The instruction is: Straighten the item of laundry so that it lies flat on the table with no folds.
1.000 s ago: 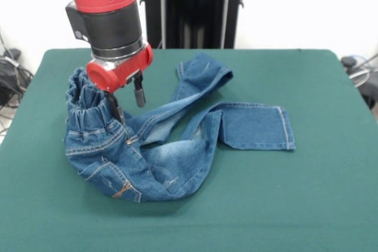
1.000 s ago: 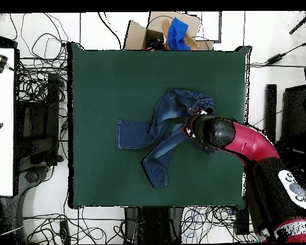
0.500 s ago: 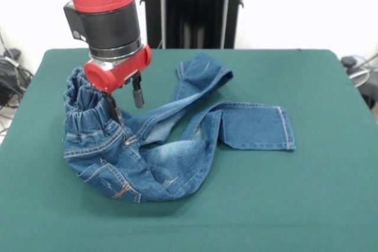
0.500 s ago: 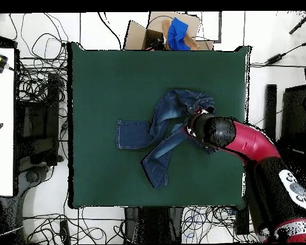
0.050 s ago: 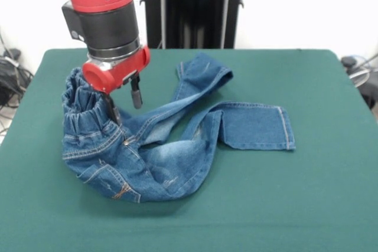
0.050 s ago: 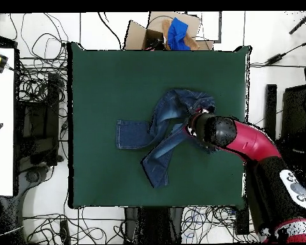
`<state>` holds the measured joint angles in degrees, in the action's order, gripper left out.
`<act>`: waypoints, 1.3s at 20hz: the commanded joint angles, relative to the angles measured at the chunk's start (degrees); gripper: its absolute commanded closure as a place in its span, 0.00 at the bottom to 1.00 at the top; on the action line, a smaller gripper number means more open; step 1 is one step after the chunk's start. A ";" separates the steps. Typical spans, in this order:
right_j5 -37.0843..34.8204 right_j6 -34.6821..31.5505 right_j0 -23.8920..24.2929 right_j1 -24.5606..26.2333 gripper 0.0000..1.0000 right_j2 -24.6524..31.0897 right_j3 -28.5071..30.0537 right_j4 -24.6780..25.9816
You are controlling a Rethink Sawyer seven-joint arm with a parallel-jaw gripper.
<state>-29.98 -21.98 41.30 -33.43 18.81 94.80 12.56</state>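
Note:
The item of laundry (image 5: 159, 146), a small pair of blue jeans, lies crumpled left of centre on the green table (image 5: 307, 205). Its elastic waistband stands bunched upright at the left. One leg runs right and folds back on itself; the other reaches toward the far side. My gripper (image 5: 124, 103) hangs at the waistband's right end, open. Its left finger (image 5: 111, 109) presses into the waistband and the right finger stands free over the cloth. In the overhead view the arm's wrist (image 6: 213, 131) covers the gripper, over the waistband end of the jeans.
A cardboard box with blue cloth (image 6: 171, 32) sits beyond the table's far edge in the overhead view. A white surface (image 6: 1, 121) flanks the left side, with cables on the floor around. A black stand (image 5: 192, 7) rises behind the table.
My gripper has shifted slightly left, and the bunched waistband has moved left with it. The legs have stayed in place.

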 commanded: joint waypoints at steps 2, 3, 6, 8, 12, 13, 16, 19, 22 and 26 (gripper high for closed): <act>-0.48 -8.74 -0.86 2.53 0.00 1.33 -2.78 0.96; -0.62 -8.57 -0.80 2.69 0.00 1.44 -3.01 0.93; -1.15 -8.42 -0.88 2.64 0.00 1.43 -3.56 0.87; -1.61 -8.64 -1.49 2.64 0.00 1.31 -4.07 0.80; -0.84 -8.97 -1.35 2.52 0.00 1.52 -3.54 0.74; -0.69 -9.01 -1.29 2.53 0.00 1.55 -3.46 0.76; -0.23 -9.12 -1.10 2.53 0.00 1.64 -3.22 0.81; 0.34 -9.37 -0.99 1.91 0.00 1.53 -2.41 0.99; 0.92 -9.76 -1.05 1.06 0.00 1.51 -1.40 1.07; -1.66 -9.11 -0.40 1.51 0.00 1.59 -1.43 0.30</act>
<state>-29.98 -21.98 41.31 -33.31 18.81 92.08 12.58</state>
